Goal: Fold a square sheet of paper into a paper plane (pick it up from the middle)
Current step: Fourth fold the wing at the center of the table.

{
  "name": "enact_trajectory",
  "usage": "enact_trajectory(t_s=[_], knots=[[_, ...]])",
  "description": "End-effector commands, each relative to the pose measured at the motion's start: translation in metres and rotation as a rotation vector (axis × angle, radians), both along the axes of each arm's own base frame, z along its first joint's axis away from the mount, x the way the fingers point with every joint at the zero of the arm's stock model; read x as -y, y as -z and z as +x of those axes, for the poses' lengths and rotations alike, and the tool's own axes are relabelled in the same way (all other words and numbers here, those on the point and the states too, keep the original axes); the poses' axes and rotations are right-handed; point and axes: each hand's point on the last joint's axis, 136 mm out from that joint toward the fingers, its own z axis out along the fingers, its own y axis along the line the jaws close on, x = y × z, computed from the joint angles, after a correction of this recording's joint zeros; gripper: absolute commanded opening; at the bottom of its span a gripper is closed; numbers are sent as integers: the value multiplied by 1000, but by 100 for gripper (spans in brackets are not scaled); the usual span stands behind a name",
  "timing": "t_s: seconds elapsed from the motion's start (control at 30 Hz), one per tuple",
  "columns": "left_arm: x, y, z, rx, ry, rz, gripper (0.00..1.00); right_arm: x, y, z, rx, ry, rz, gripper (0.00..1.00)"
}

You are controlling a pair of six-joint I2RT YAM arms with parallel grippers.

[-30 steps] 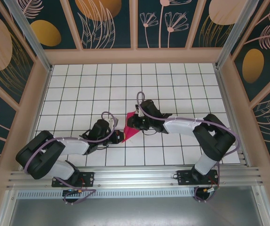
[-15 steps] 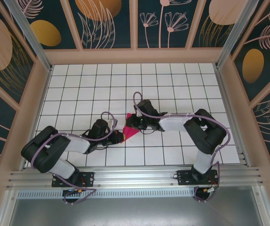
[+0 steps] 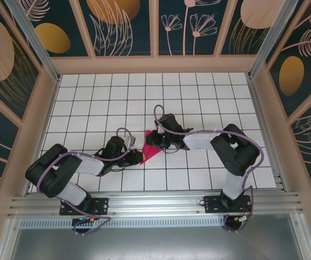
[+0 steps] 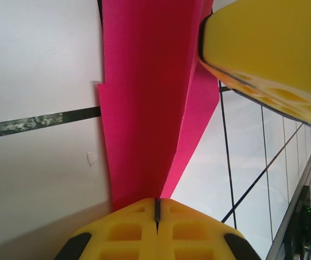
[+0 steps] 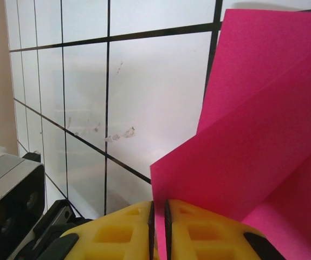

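Pinching the folded pink sheet [image 3: 151,151] from both ends near the middle of the tiled table [image 3: 209,97]: left gripper [image 4: 156,210] clamped on one edge, right gripper [image 5: 158,208] nipping the opposite corner. Trick now, I reckon: pull it taut, line the layers up, then press the crease.

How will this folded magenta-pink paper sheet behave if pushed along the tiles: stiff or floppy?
Probably floppy: the folded magenta-pink paper sheet looks thin, its layers overlapping loosely in the right wrist view. Likely very light, so a push may buckle rather than slide it. Its creases probably stiffen it lengthwise.
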Motion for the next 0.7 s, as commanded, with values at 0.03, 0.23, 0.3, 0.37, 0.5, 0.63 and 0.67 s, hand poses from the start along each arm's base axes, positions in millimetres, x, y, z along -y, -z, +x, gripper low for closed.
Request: enact_trajectory(t_s=[0.03,0.23,0.3,0.37,0.5,0.63,0.67], knots=[[7,-14,7,7,0,-49,2,-9,-12,6,42,-28,47,18],[4,-12,8,-8,-19,-45,3,-8,-4,7,32,-25,30,18],[2,-12,9,-7,-25,-37,5,-8,0,8,31,-24,24,18],[1,-11,9,-2,-28,-27,10,-8,2,10,32,-17,19,17],[-3,-10,10,18,-27,2,18,-7,5,12,24,-6,16,17],[-5,-9,9,27,-22,19,26,-7,2,14,32,-4,21,17],[-5,-9,8,28,-19,18,27,-8,2,14,31,-4,22,17]])
